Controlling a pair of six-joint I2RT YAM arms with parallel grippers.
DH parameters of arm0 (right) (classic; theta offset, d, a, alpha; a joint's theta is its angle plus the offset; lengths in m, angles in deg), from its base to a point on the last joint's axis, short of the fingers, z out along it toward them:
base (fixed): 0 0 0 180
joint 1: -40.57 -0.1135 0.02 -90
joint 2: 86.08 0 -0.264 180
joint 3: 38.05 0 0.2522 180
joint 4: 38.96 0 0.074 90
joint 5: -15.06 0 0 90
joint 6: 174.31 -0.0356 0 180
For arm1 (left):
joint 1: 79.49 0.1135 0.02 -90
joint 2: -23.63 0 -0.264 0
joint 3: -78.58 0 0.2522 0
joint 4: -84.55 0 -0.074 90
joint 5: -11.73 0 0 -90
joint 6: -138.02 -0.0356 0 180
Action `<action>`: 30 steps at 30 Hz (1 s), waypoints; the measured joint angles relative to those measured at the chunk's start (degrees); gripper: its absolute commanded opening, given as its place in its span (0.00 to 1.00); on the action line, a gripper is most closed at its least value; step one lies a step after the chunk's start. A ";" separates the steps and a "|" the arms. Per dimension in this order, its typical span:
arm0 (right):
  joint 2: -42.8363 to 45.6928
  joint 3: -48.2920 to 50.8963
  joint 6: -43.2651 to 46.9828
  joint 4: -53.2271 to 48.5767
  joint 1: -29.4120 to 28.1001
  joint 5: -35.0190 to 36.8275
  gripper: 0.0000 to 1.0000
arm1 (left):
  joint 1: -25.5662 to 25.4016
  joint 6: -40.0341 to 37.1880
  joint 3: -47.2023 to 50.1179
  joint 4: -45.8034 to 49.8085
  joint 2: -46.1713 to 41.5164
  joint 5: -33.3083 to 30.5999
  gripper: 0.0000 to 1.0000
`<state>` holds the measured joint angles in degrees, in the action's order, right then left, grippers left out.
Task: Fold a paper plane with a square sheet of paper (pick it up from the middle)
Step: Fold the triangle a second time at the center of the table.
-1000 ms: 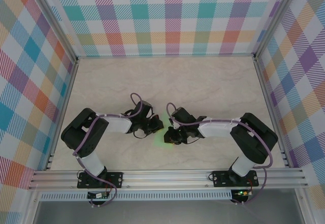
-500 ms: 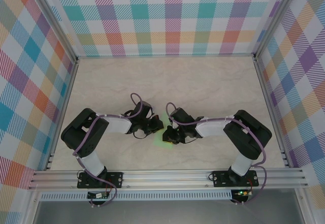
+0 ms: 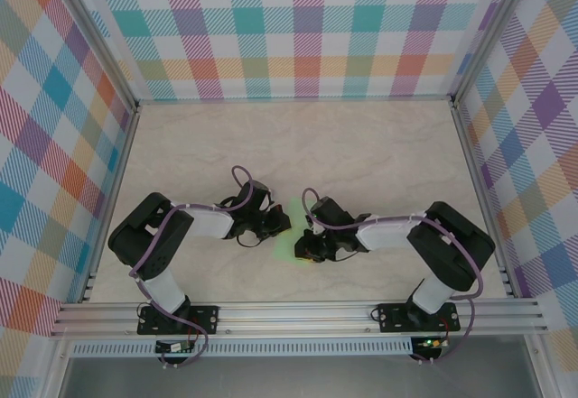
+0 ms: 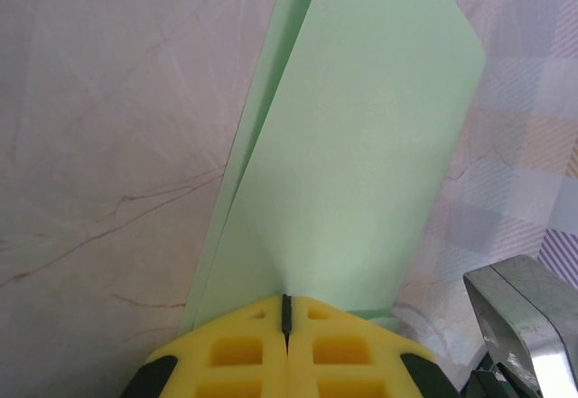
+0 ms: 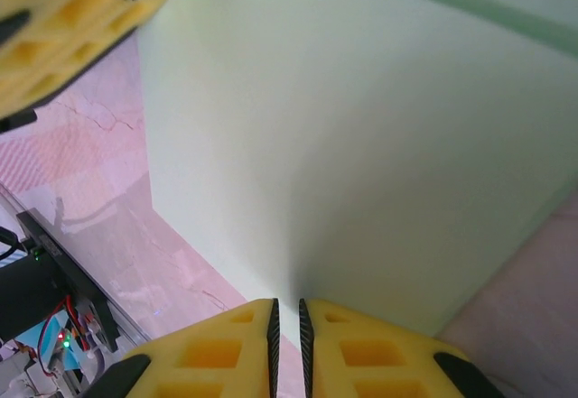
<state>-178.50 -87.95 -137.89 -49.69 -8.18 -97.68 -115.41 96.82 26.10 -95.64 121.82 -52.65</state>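
Mid-fold, between your arms: your left gripper point(image 4: 286, 312) clamps the folded green paper sheet point(image 4: 361, 145), which fans toward twelve o'clock, while your right gripper point(image 5: 287, 312) is slightly open over the paper. Next, likely, press the crease flat without tearing.

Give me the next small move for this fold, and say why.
Probably lower the square sheet of paper flat onto the table to press the fold. The left pincer is shut on an edge, holding it, and the right pincer is slightly open over the paper. In the left wrist view its two layers stand slightly apart, so the crease looks unset.
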 measured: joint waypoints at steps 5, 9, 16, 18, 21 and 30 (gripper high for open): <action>1.90 1.62 0.04 -0.63 0.00 -0.31 0.18 | 0.00 0.00 0.02 0.00 0.02 0.00 0.00; 2.29 1.75 1.11 -1.97 -0.11 -0.42 0.18 | 0.00 0.00 0.00 -0.02 0.02 0.00 0.00; 5.40 1.62 2.21 -7.91 -0.66 0.55 0.19 | 0.00 0.00 0.00 -0.02 0.02 0.00 0.00; 6.62 0.90 2.21 -9.66 -0.74 1.18 0.20 | 0.00 0.00 0.00 -0.02 0.02 0.00 0.00; 6.93 -2.12 2.25 -10.78 -0.74 1.79 0.20 | 0.00 0.00 0.00 -0.02 0.02 0.02 0.00; 0.61 -7.72 1.49 -8.52 -0.76 3.65 0.19 | 0.00 0.00 0.02 -0.07 0.02 0.02 0.00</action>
<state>-177.89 -95.66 -136.40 -58.21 -8.95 -94.03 -115.41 96.82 26.12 -95.71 121.84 -52.62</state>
